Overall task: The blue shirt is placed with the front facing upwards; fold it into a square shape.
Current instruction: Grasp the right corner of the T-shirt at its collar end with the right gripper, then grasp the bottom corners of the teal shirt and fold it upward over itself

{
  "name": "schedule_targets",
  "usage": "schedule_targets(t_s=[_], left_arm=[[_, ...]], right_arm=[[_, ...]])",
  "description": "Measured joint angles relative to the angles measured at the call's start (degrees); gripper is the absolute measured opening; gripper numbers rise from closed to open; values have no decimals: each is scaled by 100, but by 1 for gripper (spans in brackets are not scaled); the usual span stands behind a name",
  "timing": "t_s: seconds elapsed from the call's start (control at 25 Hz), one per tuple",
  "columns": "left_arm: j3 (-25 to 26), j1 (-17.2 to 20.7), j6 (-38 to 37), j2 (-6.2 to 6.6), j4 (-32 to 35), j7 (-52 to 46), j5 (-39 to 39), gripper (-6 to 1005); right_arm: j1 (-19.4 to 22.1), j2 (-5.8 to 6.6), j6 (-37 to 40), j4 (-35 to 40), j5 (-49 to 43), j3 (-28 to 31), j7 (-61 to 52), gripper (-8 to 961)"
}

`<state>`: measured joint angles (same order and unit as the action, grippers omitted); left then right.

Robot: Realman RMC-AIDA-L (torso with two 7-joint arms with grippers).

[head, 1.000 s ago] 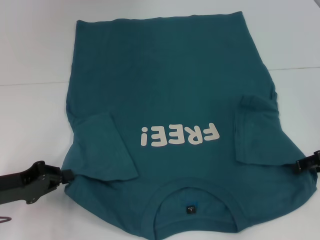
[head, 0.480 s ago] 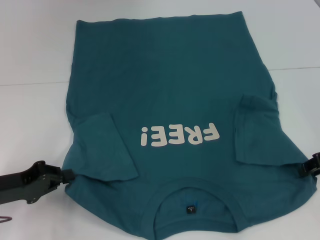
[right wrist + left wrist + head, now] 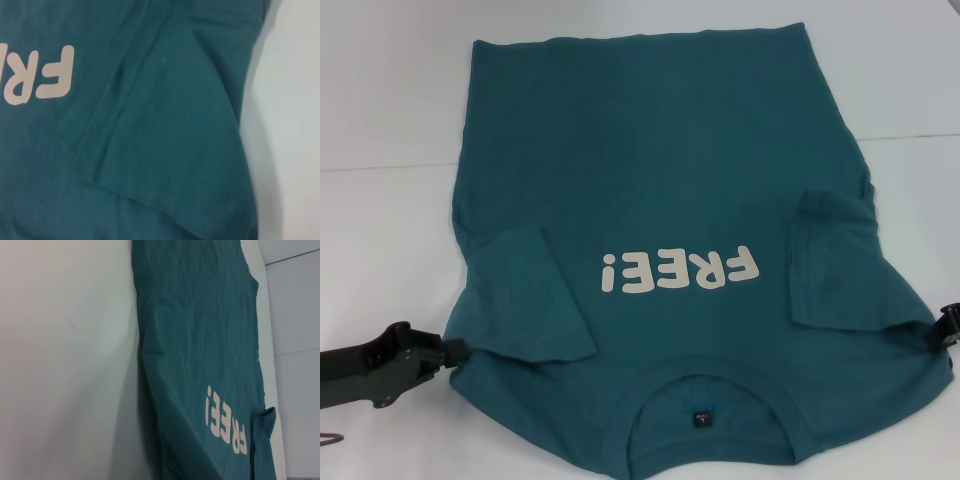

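Right end effector [image 3: 948, 328] is closing at the edge of the shirt [image 3: 660, 190]; left end effector [image 3: 448, 348] touches its shoulder edge; grips: cannot tell. Shirt flat on bench [image 3: 380, 230]; soft, limp, pinch shoulder corners

The blue shirt [image 3: 660, 180] runs off the bottom edge — right hand [image 3: 950, 328] mostly cut off.

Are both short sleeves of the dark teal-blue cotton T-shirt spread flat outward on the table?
No, in the head view both sleeves of the dark teal-blue cotton T-shirt are folded inward, lying on its front either side of the cream lettering.
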<state>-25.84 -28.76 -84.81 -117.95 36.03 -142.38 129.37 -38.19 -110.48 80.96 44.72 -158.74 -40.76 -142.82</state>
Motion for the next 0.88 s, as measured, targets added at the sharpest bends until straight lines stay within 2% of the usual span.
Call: schedule_targets(t_s=[0.08,0.4,0.68,0.88], left_arm=[[0,1,0,0,0,0,0,2],[0,2,-53,4,4,0,0,3],[0,20,-331,41,121,33,5,3],[-1,20,-529,68,211,40,42,2]], right_arm=[[1,0,9,17,3,15,0,106],[47,43,138,111,153,125,16,36],[188,65,656,631,705,219,111,35],[209,71,778,725,788,255,137,35]])
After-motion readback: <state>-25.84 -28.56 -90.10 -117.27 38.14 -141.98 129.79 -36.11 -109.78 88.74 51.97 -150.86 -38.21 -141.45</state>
